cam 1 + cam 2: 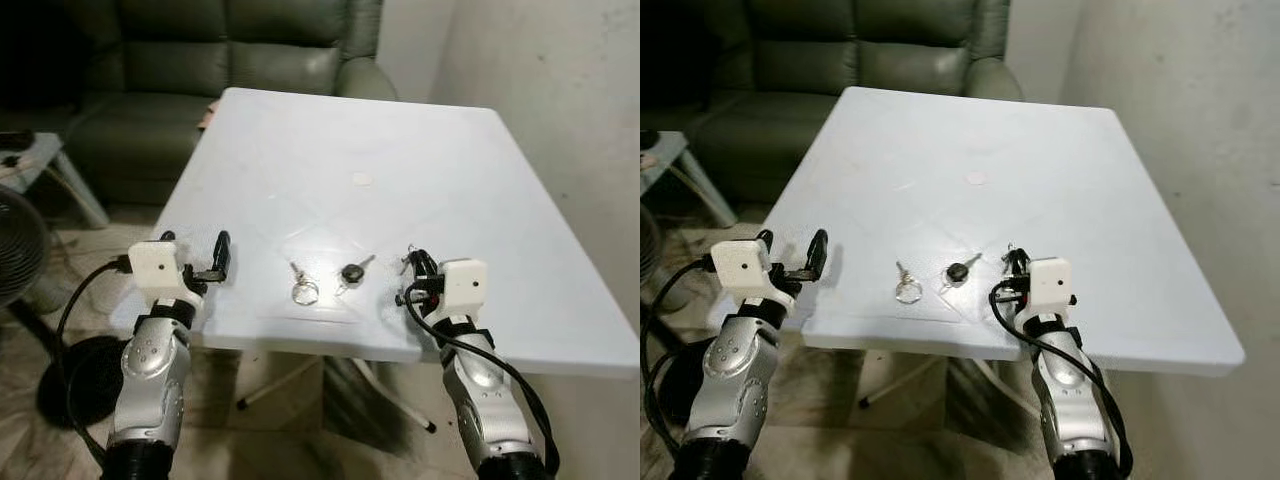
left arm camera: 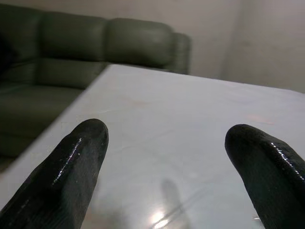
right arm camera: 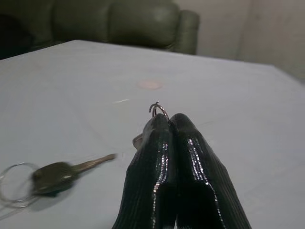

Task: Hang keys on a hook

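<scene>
Two keys lie near the front edge of the white table [image 1: 330, 150]: a silver key on a ring [image 1: 303, 285] and a black-headed key [image 1: 353, 272] with its own ring. To their right, just above the tabletop, my right gripper [image 1: 415, 262] is shut on a third key ring [image 3: 157, 109], whose wire loop pokes out above the closed fingertips [image 3: 186, 129]; a bit of silver key shows beside them. The black-headed key [image 3: 55, 175] lies close by. My left gripper [image 1: 195, 248] is open over the table's front left corner, with nothing between its fingers [image 2: 76, 157].
A dark green sofa [image 1: 230, 50] stands behind the table. A fan [image 1: 15, 245] and a small side table [image 1: 30, 150] are on the floor to the left. A light wall [image 1: 560, 100] runs along the right. A small round mark [image 1: 361, 180] sits mid-table.
</scene>
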You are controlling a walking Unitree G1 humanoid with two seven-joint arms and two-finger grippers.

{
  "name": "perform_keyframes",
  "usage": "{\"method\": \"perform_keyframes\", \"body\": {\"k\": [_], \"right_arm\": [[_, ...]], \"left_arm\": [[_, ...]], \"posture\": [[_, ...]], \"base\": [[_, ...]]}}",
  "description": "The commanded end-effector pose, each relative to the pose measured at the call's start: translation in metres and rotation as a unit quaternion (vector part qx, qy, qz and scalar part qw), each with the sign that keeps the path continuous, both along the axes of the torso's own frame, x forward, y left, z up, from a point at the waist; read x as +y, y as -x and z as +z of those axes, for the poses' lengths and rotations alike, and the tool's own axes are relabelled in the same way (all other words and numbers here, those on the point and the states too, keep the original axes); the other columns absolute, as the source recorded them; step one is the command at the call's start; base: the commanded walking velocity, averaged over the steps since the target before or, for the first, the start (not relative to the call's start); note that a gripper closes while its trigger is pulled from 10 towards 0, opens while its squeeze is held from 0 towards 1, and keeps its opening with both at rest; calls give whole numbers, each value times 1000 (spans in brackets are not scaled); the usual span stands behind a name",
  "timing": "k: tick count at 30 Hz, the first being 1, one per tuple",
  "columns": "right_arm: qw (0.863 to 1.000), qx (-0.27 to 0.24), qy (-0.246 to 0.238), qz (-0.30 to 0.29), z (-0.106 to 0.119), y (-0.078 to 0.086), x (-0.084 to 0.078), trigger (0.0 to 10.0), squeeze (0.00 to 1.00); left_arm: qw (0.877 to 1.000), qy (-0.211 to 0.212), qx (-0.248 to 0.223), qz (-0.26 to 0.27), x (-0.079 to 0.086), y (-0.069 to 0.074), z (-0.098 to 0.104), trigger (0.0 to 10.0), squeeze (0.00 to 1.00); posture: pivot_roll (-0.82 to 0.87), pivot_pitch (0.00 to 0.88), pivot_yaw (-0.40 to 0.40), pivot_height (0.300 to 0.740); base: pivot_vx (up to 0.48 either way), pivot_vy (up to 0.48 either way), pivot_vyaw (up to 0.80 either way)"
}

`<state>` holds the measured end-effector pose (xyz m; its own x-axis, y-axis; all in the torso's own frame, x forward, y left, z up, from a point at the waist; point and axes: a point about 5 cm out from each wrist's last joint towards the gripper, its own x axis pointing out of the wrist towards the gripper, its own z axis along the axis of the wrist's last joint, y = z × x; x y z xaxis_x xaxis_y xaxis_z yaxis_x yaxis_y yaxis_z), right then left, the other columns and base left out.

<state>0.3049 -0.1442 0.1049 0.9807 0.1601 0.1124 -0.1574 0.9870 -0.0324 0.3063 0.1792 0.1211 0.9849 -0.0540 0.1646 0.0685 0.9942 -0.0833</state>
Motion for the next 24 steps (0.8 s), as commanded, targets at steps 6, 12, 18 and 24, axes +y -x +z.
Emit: {"method": "perform_keyframes", "body": {"k": [6,12,18,24], "right_arm": [[1000,7,6,-7,-2,-2,-4,10000,0],[1000,8,6,-1,-3,0,-1,10000,0],[1000,7,9,12,-4,7,2,10000,0],[1000,14,14,3,-8,8,-3,10000,0]], "left_arm": [[1000,-2,5,0,0,-5,0,10000,0],[1000,-3,0,2,-1,-6,3,10000,0],[1000,-7,-4,13,9,-6,6,10000,0],[1000,-7,-3,26,16,-6,7,10000,0]], "posture": [[76,0,-29,740],[73,0,-29,740],[68,0,-33,740],[71,0,-32,740]], "base": [[0,306,-788],[0,0,-788],[0,0,-788],[0,0,-788]]}}
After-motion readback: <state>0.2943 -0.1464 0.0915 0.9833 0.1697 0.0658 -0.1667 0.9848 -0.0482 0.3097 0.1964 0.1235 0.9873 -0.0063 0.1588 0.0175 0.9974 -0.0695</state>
